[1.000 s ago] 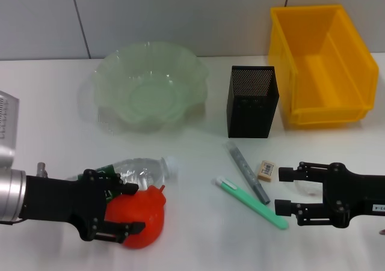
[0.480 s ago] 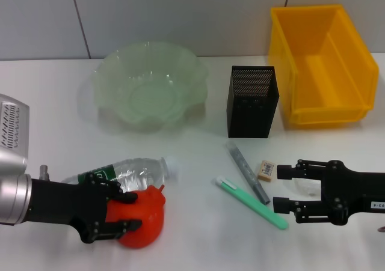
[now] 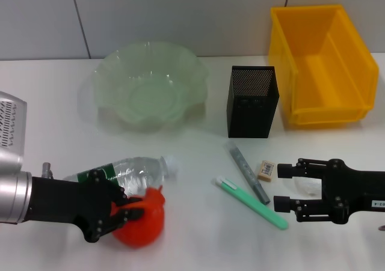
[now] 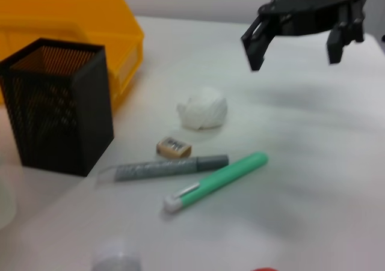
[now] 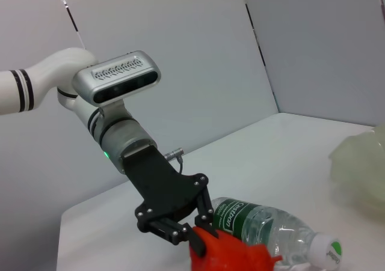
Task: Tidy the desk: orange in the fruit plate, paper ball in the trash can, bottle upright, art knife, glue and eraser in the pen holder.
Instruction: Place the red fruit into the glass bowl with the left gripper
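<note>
Presently, item 1: orange (image 3: 141, 225), red-orange, lumpy, on the desk (image 3: 198, 235) at the near left, touching the lying bottle (image 3: 129, 172). The left gripper (image 3: 123, 213) is clamped on its flank from the left side. Judged soft, rounded and light; the rind gives a lot, so a hold across the widest part should keep it from rolling out. The destination, the fruit plate (image 3: 108, 73), stands well apart at the far left; being glass, it likely wants a gentle set-down.

Item 2: bottle, clear plastic, on its side just behind the orange, cap (image 5: 328, 250) toward the centre. Probably smooth and thin-walled, apt to roll when the orange leaves it.

Item 3: paper ball (image 4: 203, 108), white, crumpled, near the right gripper (image 3: 287, 189), whose fingers stand apart and hold nothing. Judged very light and soft; it should crush slightly under a pinch.

Item 4: eraser (image 3: 266, 169), between the grey stick (image 3: 247, 172) and the right gripper. Small, low, hard to pinch.

Receptacles: pen holder (image 3: 252, 101), trash can (image 3: 322, 63), both at the far side.
</note>
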Tool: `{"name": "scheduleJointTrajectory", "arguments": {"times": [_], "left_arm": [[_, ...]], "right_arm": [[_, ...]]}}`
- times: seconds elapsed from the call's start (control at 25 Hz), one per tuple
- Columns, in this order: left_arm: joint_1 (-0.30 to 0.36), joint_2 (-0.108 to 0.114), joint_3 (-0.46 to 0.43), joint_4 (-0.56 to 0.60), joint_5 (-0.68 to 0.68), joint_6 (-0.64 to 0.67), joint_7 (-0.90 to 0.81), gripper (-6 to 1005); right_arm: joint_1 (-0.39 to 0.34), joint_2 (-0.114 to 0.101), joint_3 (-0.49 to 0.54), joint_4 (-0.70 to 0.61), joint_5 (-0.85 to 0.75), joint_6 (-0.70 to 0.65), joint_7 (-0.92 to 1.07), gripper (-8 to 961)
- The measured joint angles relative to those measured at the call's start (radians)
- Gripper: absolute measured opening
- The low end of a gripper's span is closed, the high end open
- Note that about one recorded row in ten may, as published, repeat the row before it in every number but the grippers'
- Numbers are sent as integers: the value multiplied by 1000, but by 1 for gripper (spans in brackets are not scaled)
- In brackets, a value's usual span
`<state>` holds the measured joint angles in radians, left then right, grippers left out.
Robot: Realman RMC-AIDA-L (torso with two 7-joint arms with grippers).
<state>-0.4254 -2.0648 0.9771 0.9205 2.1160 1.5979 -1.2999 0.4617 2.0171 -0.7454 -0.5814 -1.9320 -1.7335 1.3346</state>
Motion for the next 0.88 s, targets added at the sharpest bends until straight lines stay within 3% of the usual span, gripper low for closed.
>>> {"name": "scheduleJointTrajectory", "arguments": {"times": [0.2, 0.28, 0.36, 0.44, 0.64, 0.68, 0.88], "left_arm": [[-1, 1, -13, 4, -42, 59, -6, 130], [-11, 2, -79, 11, -118, 146, -8, 117], [-12, 2, -91, 10, -136, 154, -8, 103], [-19, 0, -130, -1, -249, 153, -4, 89], [-32, -3, -127, -29, -332, 90, 6, 56], [-67, -5, -124, -91, -413, -12, 10, 50], [-144, -5, -124, -245, -563, -263, 65, 52]], "right_arm": [[0, 0, 0, 0, -1, 2, 0, 776], [0, 0, 0, 0, -1, 2, 0, 776], [0, 0, 0, 0, -1, 2, 0, 776], [0, 0, 0, 0, -1, 2, 0, 776], [-2, 0, 0, 0, -1, 2, 0, 776], [-2, 1, 0, 0, -1, 2, 0, 776], [0, 3, 0, 0, 1, 2, 0, 776]]}}
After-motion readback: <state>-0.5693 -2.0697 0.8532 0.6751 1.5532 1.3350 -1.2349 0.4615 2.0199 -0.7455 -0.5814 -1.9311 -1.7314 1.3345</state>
